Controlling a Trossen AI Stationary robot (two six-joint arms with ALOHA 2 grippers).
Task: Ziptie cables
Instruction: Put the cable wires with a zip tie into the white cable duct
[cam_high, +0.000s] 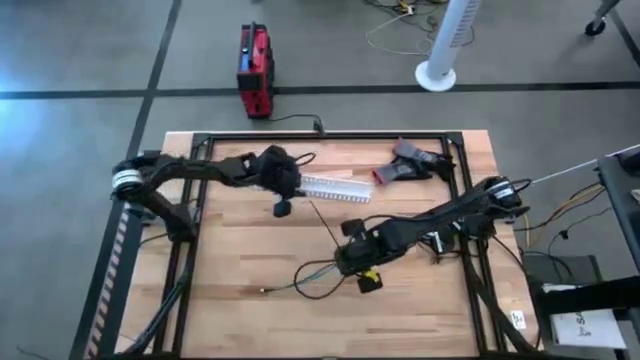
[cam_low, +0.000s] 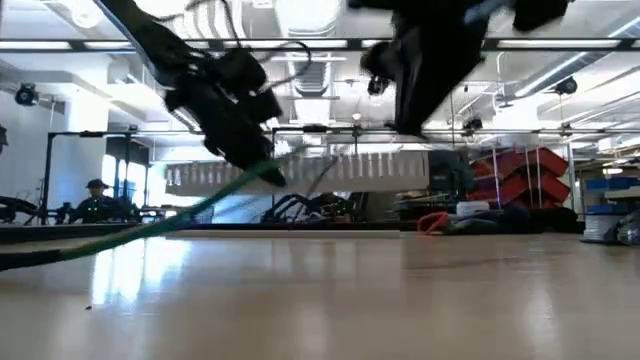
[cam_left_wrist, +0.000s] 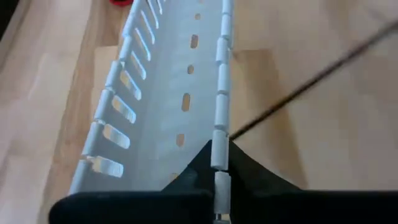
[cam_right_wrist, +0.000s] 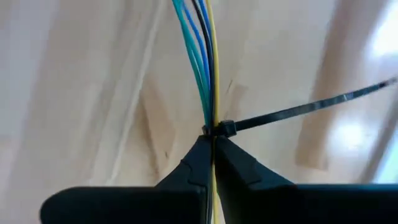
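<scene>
The counter (cam_high: 250, 260) is the big wooden top, and the white slotted channel (cam_high: 335, 188) is held up above its far middle. The left hand (cam_high: 283, 182) sits at the channel's left end with its fingers pressed together on one side wall, as the left wrist view shows.

Nearer and to the right, the right hand (cam_right_wrist: 213, 144) is pinching the cables (cam_right_wrist: 205, 68), fingers closed on the bundle just below where the ziptie (cam_right_wrist: 298, 110) already loops around it. From above, the loose wire ends trail left and near across the wood.

What matters for the next bit, I reckon: the ziptie's free tail sticks out sideways from the bundle and, seen from above, slants up toward the far left, pointing roughly at the channel and the left hand. So the left hand looks like the nearer one to grab that tail and pull it tight, but it's busy with the channel right now.
</scene>
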